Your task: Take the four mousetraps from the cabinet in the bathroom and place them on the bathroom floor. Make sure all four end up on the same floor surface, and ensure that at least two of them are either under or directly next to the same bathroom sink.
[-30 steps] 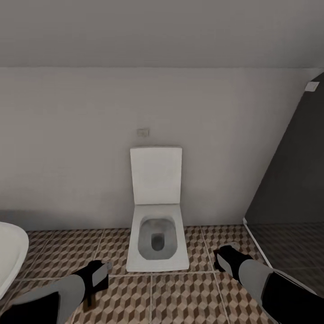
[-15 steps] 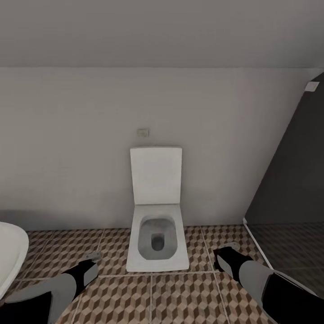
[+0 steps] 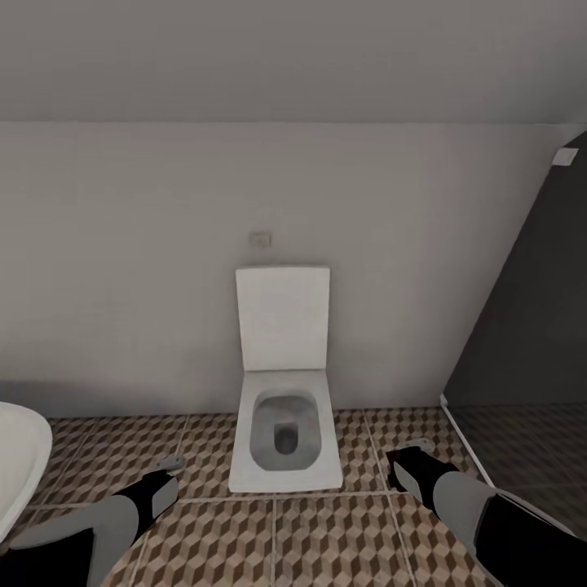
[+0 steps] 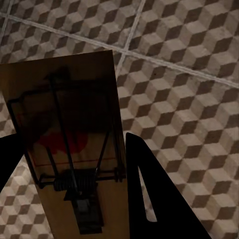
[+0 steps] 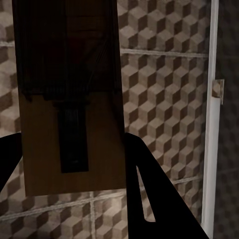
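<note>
Each gripper holds one of the mousetraps over the bathroom floor (image 3: 326, 530). In the left wrist view a brown plate with wire parts, a mousetrap (image 4: 69, 144), sits between the black fingers of my left gripper (image 4: 69, 169), which is shut on it. My right gripper (image 5: 69, 154) is shut on another mousetrap (image 5: 69, 94). From the head view the left gripper (image 3: 165, 466) hangs low at the left of the toilet and the right gripper (image 3: 414, 448) at its right. The cabinet is out of view.
A white toilet (image 3: 283, 440) with its lid up stands against the wall straight ahead. A white sink (image 3: 16, 465) juts in at the left edge. A dark glass shower screen (image 3: 530, 326) and a white threshold strip (image 3: 465, 440) bound the tiles on the right.
The left wrist has rolled and the left arm has moved a little toward the upper left. The right arm and the camera have stayed still.
</note>
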